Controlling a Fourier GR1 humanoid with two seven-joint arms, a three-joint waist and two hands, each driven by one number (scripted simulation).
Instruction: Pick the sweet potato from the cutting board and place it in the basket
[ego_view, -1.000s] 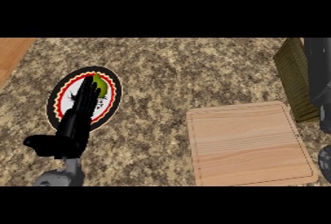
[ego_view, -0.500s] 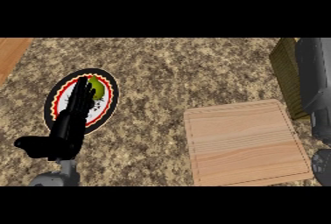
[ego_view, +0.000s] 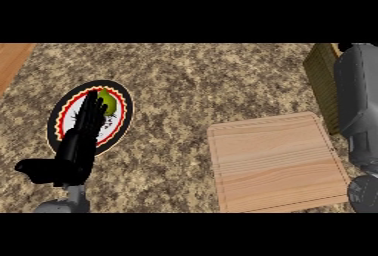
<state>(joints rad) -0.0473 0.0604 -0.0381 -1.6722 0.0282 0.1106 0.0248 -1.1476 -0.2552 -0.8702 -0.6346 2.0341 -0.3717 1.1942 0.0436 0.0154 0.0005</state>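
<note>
Head view is giving you a steep look down onto the speckled stone counter (ego_view: 192, 85). Your left hand (ego_view: 74, 150) is showing at the lower left of the frame, its fingers (ego_view: 92, 107) stretching straight toward the top and its thumb sticking out to the left; it is holding nothing. Those fingers are lying over an oval plate (ego_view: 63, 107) with a black and red rim, and a small green item (ego_view: 108, 101) is peeking out just beside the fingertips on that plate. You are seeing the wooden cutting board (ego_view: 277, 162) at the lower right of the frame, its top showing only bare wood. The sweet potato is not showing anywhere you can see. Along the right edge, your right forearm (ego_view: 362, 100) is rising as a grey column, partly covering the basket (ego_view: 325, 80) at the upper right; the right hand itself is lying outside the frame, so you cannot tell its state.
</note>
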